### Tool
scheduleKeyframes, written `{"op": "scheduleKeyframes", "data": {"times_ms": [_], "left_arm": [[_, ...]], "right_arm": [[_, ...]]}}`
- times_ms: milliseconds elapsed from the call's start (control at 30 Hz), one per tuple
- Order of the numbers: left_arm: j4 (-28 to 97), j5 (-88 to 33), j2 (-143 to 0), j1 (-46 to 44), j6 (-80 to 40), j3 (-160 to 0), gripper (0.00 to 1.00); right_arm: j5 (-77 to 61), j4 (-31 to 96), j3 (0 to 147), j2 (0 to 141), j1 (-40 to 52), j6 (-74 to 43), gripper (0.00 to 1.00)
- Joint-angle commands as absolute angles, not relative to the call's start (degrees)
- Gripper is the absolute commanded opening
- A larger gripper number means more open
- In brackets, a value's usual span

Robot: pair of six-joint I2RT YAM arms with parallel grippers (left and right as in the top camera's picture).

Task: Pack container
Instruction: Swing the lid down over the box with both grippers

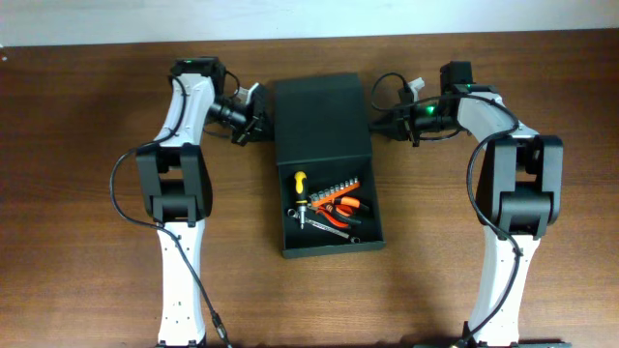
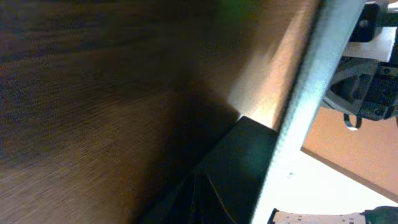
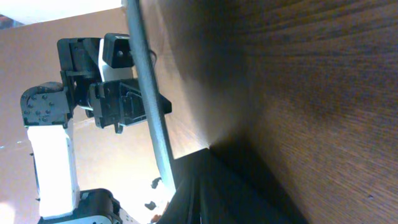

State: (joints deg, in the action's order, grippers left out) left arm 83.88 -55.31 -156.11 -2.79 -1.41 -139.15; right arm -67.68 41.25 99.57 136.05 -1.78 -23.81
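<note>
The container (image 1: 329, 247) is a dark green-black box at the table's middle. Its flap lid (image 1: 322, 116) is open and raised at the back. Inside lie hand tools (image 1: 329, 203): a yellow-handled driver, a row of bits and orange-handled pliers. My left gripper (image 1: 259, 114) is at the lid's left edge and my right gripper (image 1: 379, 121) is at its right edge. In the left wrist view the dark fingers (image 2: 214, 199) lie together beside the lid's edge (image 2: 305, 93). In the right wrist view the fingers (image 3: 199, 199) lie together beside that edge (image 3: 152, 106).
The brown wooden table (image 1: 87, 193) stretches to both sides of the box. Both arm bases stand at the front edge. The right arm (image 2: 367, 93) shows past the lid in the left wrist view, and the left arm (image 3: 68, 124) in the right wrist view.
</note>
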Motion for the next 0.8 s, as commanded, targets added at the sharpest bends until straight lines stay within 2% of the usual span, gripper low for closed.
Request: {"op": "scheduleKeyframes", "data": {"times_ms": [0, 100, 300, 567, 767], "left_arm": [[83.53, -58.85, -157.18, -1.76, -2.13, -138.82, 0.02], [83.53, -59.4, -157.18, -1.76, -2.04, -138.82, 0.02], [84.64, -68.31, -157.16, -1.67, 7.6, -138.85, 0.02], [96.77, -69.58, -157.16, -1.67, 19.79, -138.87, 0.02], [96.75, -73.14, -154.67, -1.72, 19.62, -138.89, 0.02]], "right_arm": [[-71.4, 41.08, 101.23, 136.22, -1.56, -23.46, 0.04], [-71.57, 41.08, 101.23, 136.22, -1.56, -23.46, 0.04], [-75.29, 41.06, 101.58, 136.2, -1.58, -23.42, 0.04], [-81.03, 42.33, 104.73, 135.61, -1.58, -23.49, 0.04], [-80.97, 47.75, 105.14, 132.9, -1.58, -22.85, 0.04]]}}
